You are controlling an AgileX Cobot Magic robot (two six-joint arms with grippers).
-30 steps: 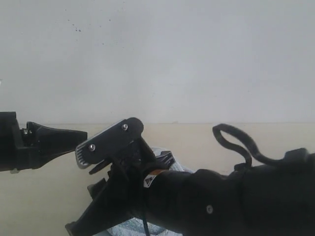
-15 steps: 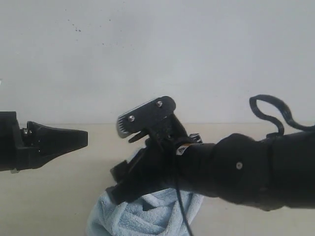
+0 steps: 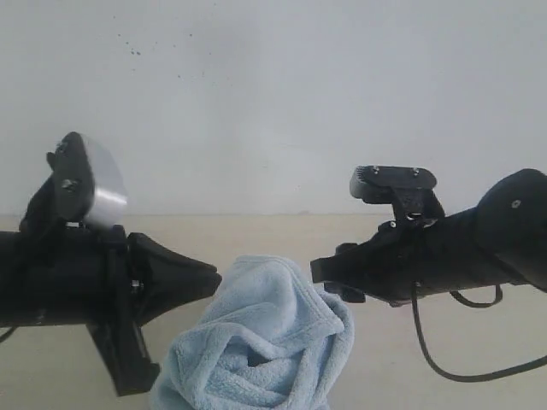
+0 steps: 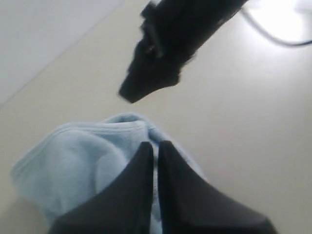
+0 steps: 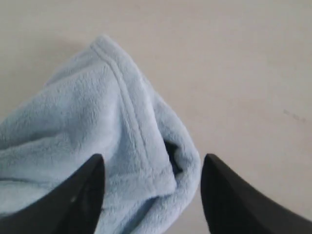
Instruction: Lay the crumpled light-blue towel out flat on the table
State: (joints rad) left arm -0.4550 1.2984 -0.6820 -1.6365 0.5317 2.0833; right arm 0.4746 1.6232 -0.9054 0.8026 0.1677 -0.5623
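Left jaws together; right jaws apart, above the towel [image 5: 97, 122]. Risk: pinching doubled layers could drag the bunch unspread across the tabletop [image 5: 253, 73].

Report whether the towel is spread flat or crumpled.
Crumpled: the towel sits in a bunched heap with deep folds on the table.

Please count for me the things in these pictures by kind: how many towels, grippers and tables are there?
towel: 1
grippers: 2, the left gripper and the right gripper
table: 1
total: 4
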